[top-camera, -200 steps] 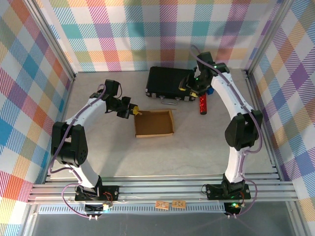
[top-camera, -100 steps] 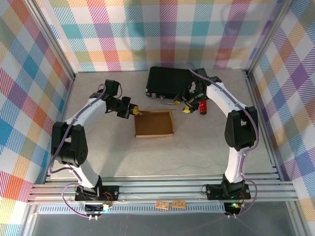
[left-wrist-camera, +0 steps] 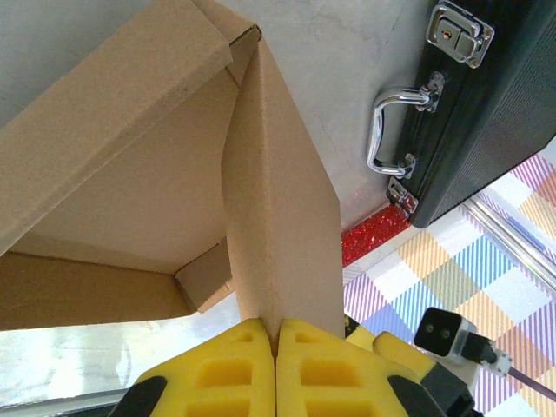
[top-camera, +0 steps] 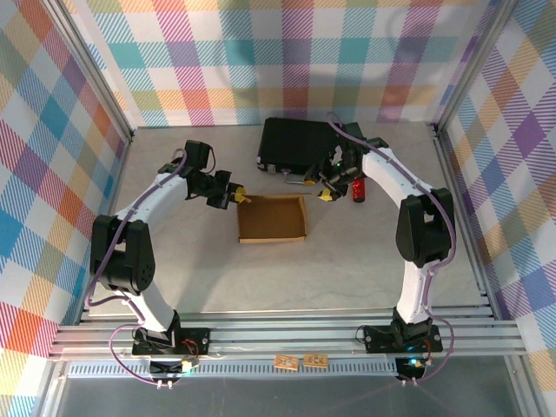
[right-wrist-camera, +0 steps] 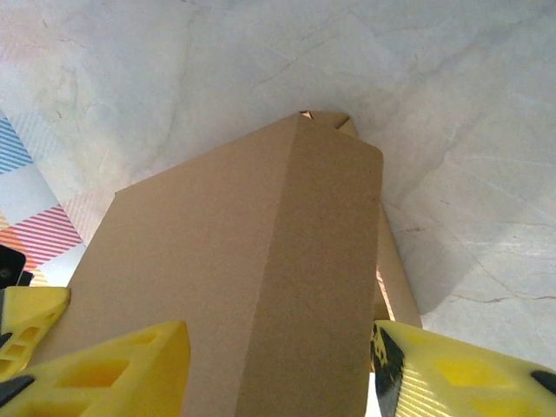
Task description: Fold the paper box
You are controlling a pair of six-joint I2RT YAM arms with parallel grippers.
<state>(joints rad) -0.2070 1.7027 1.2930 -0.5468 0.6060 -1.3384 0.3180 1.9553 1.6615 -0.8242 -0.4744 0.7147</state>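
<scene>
Plaid walls in pastel checks close in a grey marbled counter [top-camera: 191,269], seen from above. At the centre of that frame lies the box [top-camera: 273,218], a shallow brown cardboard tray with its opening up and its walls raised.

The left arm [top-camera: 156,193] reaches in from the left of the frame, and the left jaws meet the box at its upper left corner. In the left wrist view the two yellow fingers [left-wrist-camera: 230,369] are pressed together at the bottom edge, pinching the lower end of an upright cardboard flap [left-wrist-camera: 282,234] that rises from between them. The box [left-wrist-camera: 113,200] opens to the left of that flap.

The right arm [top-camera: 393,178] bends in from the right, and the right jaws sit just beside the box's upper right corner. In the right wrist view the jaws are spread, with one yellow finger [right-wrist-camera: 113,365] at lower left and the other at lower right. A folded cardboard panel of the box [right-wrist-camera: 261,278] shows between them, and whether either finger touches it cannot be told.

A black case [top-camera: 295,146] lies above the box in the top view. A red tube [top-camera: 357,188] rests to the right of the right jaws.
</scene>
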